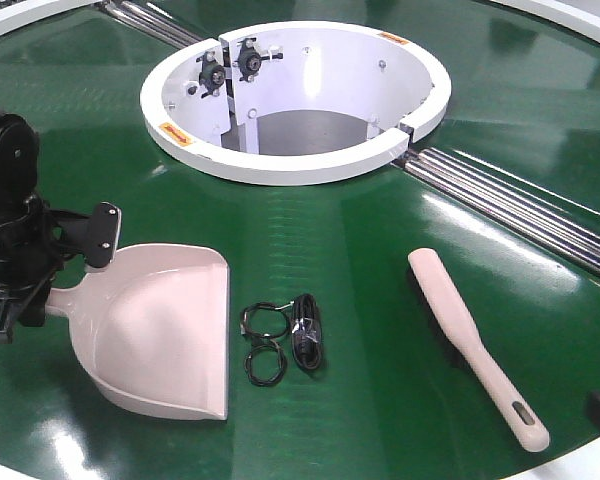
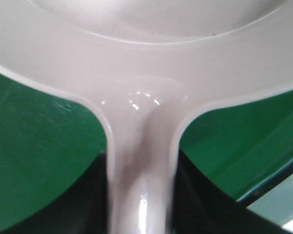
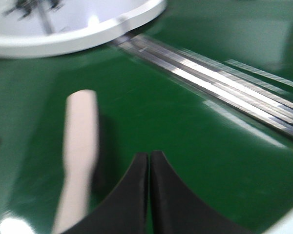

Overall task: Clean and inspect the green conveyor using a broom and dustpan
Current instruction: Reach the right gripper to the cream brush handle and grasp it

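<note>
The beige-pink dustpan (image 1: 165,325) lies on the green conveyor (image 1: 380,260) at the left, its flat lip toward the right. My left gripper (image 1: 50,280) is shut on its handle; in the left wrist view the handle (image 2: 141,161) runs between the two dark fingers, which press on both sides. The slim broom (image 1: 475,345) lies on the belt at the right, slotted handle end nearest the front. In the right wrist view my right gripper (image 3: 150,157) is shut on nothing, just right of the broom (image 3: 80,146) and apart from it.
A small heap of black rings and cord (image 1: 283,340) lies between dustpan and broom. The white ring opening (image 1: 280,165) sits behind them at the centre. Metal roller strips (image 1: 515,205) run from it to the right edge.
</note>
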You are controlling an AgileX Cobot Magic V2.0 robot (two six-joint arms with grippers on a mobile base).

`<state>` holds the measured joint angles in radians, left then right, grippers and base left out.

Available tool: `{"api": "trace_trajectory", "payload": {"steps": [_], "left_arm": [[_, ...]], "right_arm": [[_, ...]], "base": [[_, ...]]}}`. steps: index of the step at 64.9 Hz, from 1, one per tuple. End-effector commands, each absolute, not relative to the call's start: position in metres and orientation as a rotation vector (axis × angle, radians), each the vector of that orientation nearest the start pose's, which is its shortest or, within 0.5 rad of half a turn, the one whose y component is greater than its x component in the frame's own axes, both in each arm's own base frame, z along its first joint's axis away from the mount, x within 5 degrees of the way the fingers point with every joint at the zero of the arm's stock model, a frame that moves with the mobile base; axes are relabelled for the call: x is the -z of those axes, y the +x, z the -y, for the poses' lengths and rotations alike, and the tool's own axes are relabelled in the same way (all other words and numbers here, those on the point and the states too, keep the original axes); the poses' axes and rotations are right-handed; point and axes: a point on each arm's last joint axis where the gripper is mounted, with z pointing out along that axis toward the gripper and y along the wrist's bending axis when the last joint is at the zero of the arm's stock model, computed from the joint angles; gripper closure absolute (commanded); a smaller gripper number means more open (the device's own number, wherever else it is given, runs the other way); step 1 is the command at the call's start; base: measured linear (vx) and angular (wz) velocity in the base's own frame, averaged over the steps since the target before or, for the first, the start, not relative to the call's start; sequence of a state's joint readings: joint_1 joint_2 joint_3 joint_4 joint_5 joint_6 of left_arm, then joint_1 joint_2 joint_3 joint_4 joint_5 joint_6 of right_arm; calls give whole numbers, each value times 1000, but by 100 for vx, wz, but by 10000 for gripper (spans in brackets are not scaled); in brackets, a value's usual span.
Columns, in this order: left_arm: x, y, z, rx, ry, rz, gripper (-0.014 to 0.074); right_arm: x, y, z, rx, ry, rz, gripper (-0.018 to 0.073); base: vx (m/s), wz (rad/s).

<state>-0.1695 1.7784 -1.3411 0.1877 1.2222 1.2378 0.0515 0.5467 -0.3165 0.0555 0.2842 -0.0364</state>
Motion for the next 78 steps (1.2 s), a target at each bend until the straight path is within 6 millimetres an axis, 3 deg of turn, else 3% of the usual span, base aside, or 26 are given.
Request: {"api": "trace_trajectory", "payload": {"steps": [1,10,28,37,52,56,70,78], "left_arm": [[-261,332,43,-288,2114,-2364,603],[-261,332,43,-288,2114,-2364,603],[-261,332,43,-288,2114,-2364,603],[-261,332,43,-288,2114,-2364,603],[-261,332,43,-288,2114,-2364,603],[-261,332,43,-288,2114,-2364,603],[-261,332,43,-288,2114,-2364,603],[-261,332,43,-288,2114,-2364,603]], "right_arm": [[-273,129,-22,-133,-140,-1943,568],[-275,138,-32,-174,-194,-1944,568],[-276,145,-33,-165,-205,-1994,536],[-280,150,-34,-135,-268,-2100,405],[-289,158,-36,-125,-295,-2165,20],[-289,158,-36,-117,-302,-2157,-39],[-294,160,-36,-121,-276,-2135,-69],[-302,165,-38,-112,-309,-2229,-52]], "base": [[0,0],[0,0],[0,0],[0,0],[0,0],[0,0],[0,0],[0,0]]}}
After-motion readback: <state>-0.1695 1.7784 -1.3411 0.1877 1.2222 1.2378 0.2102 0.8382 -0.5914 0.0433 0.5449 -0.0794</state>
